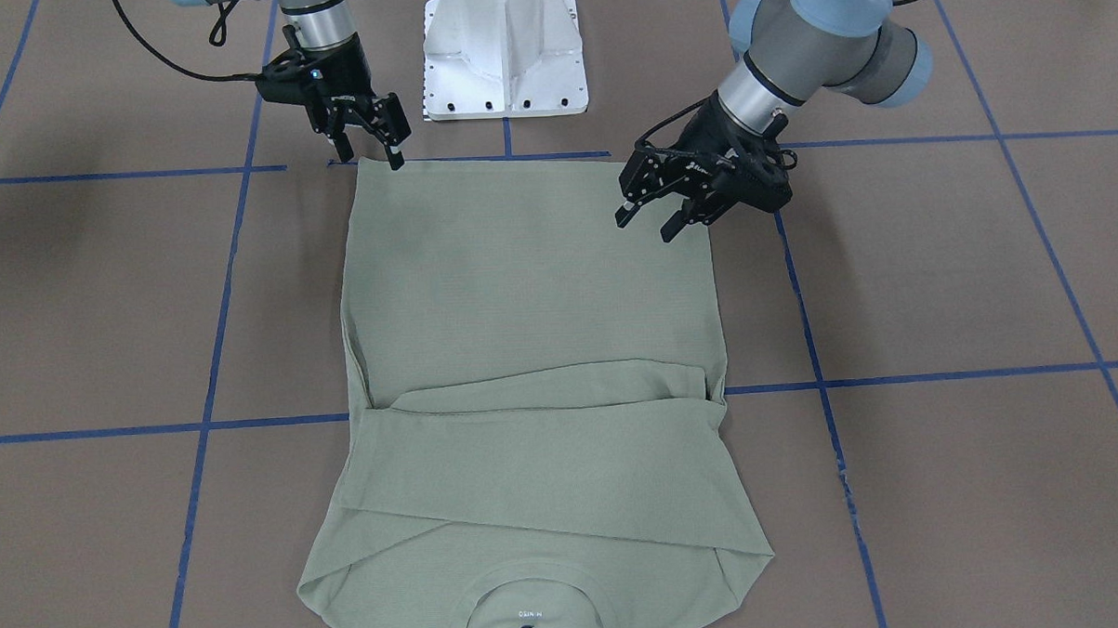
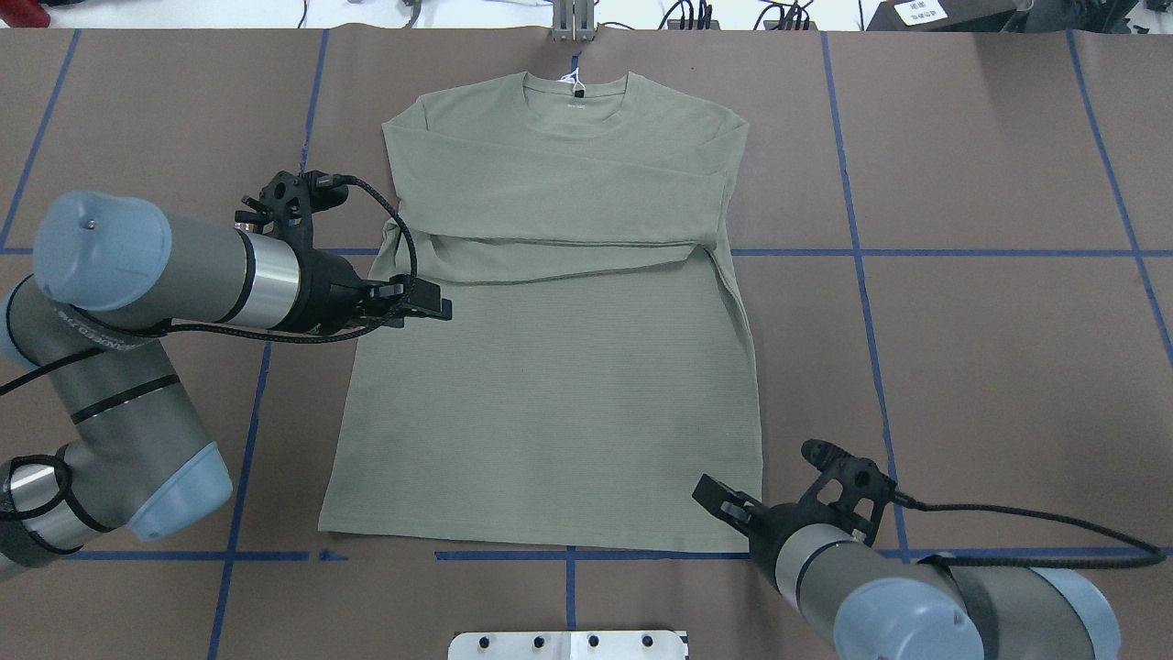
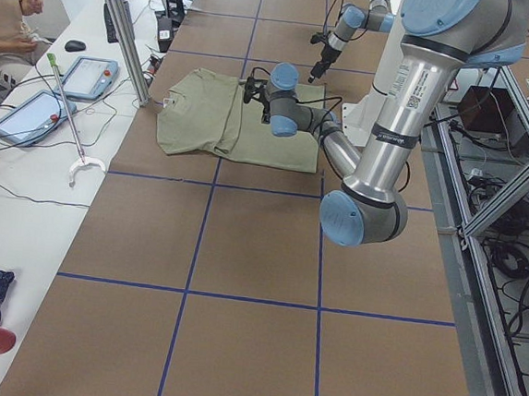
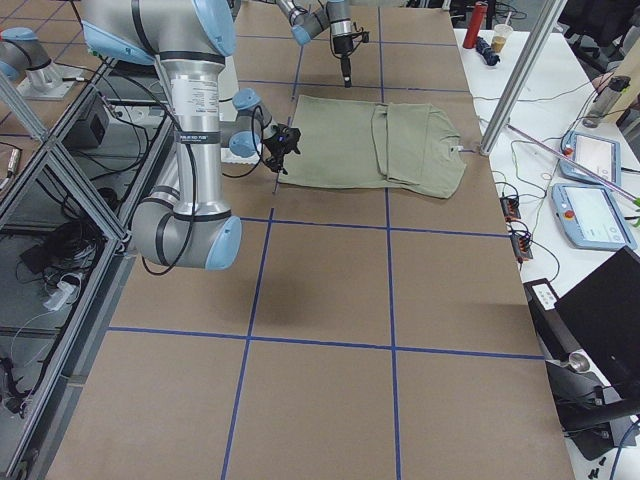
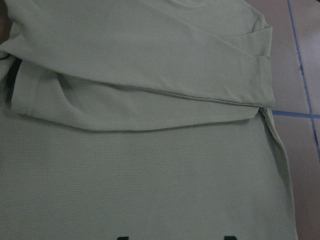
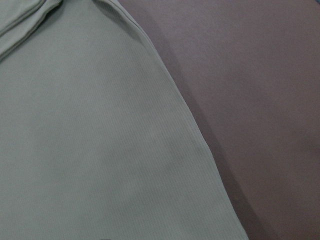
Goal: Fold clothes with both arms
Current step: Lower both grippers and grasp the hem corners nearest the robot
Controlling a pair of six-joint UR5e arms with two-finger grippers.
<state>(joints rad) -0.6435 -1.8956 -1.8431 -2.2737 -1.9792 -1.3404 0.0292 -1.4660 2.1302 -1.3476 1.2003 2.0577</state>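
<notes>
Our left gripper (image 1: 649, 223) is hovering with its fingers partly open and holding nothing, over the left side edge of the shirt (image 2: 550, 394), just on the near side of the folded sleeves (image 2: 550, 206). Our right gripper (image 1: 369, 158) is likewise standing open and empty, hanging at the near right corner of the hem (image 2: 541, 541). Whether a fingertip is already touching cloth there, we cannot tell.

The shirt is lying flat on the counter (image 2: 962, 367), with its neckline (image 2: 575, 96) at the far side, its hem nearest the robot, and both sleeves crossing the chest.

We are judging this knit to be light, soft and limp. It is likely going to sag between two holds and drape wherever it is unsupported, but it is in no way fragile. The ribbed cloth is probably gripping the counter a little rather than sliding freely, so dragging may be bunching it.

We are thinking the best holds are the two near corners of the hem, pinched through both layers at the very edge, where a finger can be slipping under. The right gripper is sitting well for that, while the left one is lying farther up the side than its corner. Lifting evenly is mattering too, since the loose sleeves could be shifting out of their fold.
</notes>
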